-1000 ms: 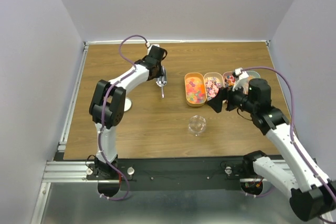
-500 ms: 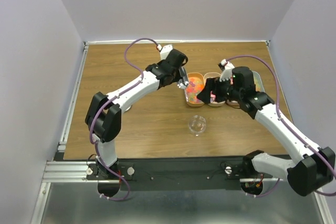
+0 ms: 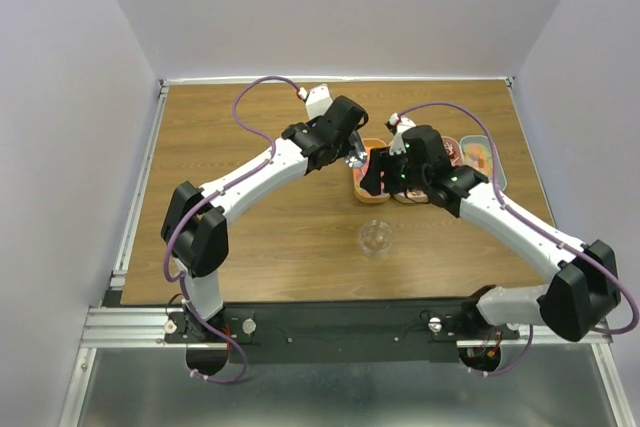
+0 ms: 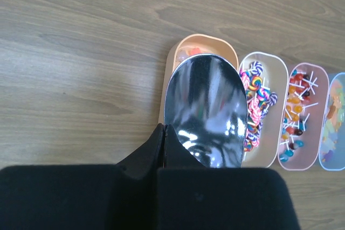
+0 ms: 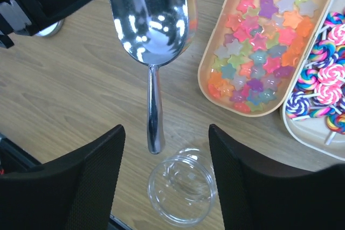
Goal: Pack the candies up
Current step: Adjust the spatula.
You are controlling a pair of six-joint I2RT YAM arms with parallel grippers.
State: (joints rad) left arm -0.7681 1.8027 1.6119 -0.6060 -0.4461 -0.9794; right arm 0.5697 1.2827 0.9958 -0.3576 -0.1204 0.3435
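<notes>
Two arms have closed in over the candy trays.
Within a second both swung to the peach tray (image 5: 242,112), where the star candies (image 5: 264,41) lie unscooped. The left fingers (image 4: 146,152) clamp the metal scoop (image 5: 151,20) by its bowl. The right fingers (image 5: 91,176), apart but narrowing, straddle its handle above the clear jar (image 5: 182,193) on the worktop, likely for a handover.

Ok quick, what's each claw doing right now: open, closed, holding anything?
Left gripper: closed, holding the metal scoop.
Right gripper: open, straddling the scoop's handle, not gripping it.
</notes>
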